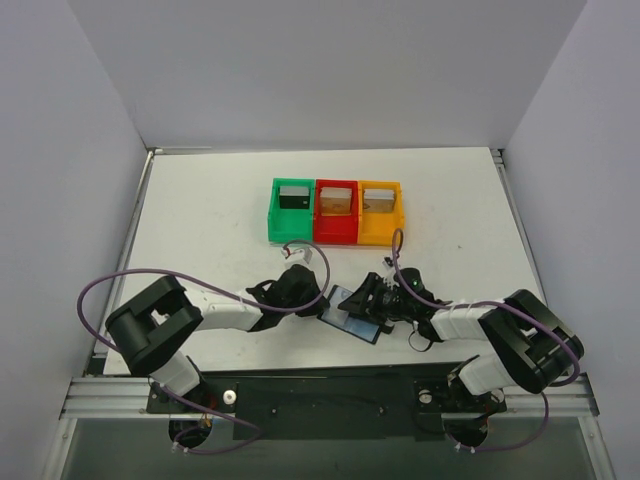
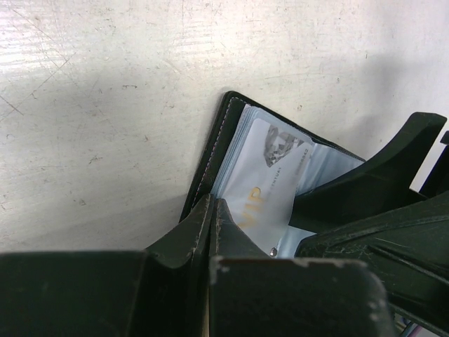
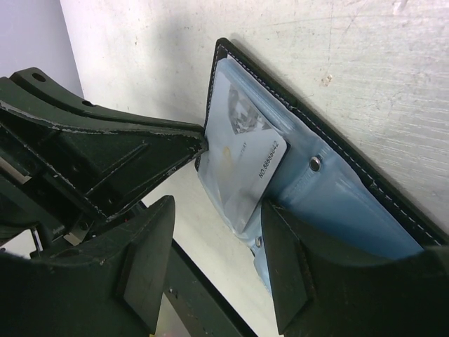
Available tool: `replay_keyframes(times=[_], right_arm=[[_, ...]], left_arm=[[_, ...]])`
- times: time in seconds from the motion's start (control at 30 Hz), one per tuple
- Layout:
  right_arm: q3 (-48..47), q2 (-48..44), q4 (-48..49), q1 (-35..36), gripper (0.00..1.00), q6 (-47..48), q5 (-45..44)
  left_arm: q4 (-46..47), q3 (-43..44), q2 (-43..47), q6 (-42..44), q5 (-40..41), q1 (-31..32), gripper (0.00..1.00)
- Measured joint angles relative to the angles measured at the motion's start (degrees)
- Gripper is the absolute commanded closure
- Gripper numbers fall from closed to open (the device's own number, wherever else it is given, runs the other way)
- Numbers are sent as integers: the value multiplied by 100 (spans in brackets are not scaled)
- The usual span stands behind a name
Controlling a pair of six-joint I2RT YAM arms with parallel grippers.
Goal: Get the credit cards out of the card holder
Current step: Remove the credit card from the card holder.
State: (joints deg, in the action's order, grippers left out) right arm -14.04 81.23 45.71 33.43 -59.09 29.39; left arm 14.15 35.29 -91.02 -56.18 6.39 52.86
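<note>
The card holder [image 1: 352, 318], a small flat black folding wallet with pale stitching along its edge and clear bluish plastic sleeves inside, is laid open on the table between the two grippers and is met by both.

The left gripper [image 2: 212, 207] is seen with its fingers pressed together on the holder's near black edge (no gap shows between them in its own wrist view), so the holder is pinched there. The right gripper [image 3: 219, 210] is held with its jaws spread apart. One finger is placed to each side of the near end of a pale rectangular plastic card [image 3: 242, 168] with gold lettering and a printed number. Whether either finger presses the card cannot be told.

The card is set askew against the sleeves, its far end reaching toward the tip of the left gripper. Whether it sits inside a sleeve or on top of one cannot be told. A small round metal stud [image 3: 315, 163] is seen on the sleeve just beyond the right gripper's outer finger.

The scuffed white table [image 1: 200, 220] is spread out around both grippers. Well beyond them, away from the arm bases, three open plastic bins are lined up touching side by side: a green bin [image 1: 275, 215] opposite the left gripper, a red bin [image 1: 337, 232] in the middle, and an orange bin [image 1: 382, 235] opposite the right gripper. A small boxy item is held in each, too small to be made out.
</note>
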Motion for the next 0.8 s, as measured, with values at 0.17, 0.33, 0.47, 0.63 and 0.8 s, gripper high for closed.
replay_keyframes(times=[0.17,0.33,0.47,0.63,0.8], right_arm=[[160,4,304,-37,56,-136,-4],[240,4,426,-90,63,-225,-50],[282,2,435,-136,73,-245,-83],[334,2,481,-160,77,-258,-111],[400,2,645,-201,73,-291,-114]], left_arm=[[9,13,-20,-4,44,26,100],[55,13,-48,-17,94,59,100],[70,13,-55,-22,122,70,100],[76,13,-66,-33,133,76,100],[111,22,-94,-39,136,81,100]])
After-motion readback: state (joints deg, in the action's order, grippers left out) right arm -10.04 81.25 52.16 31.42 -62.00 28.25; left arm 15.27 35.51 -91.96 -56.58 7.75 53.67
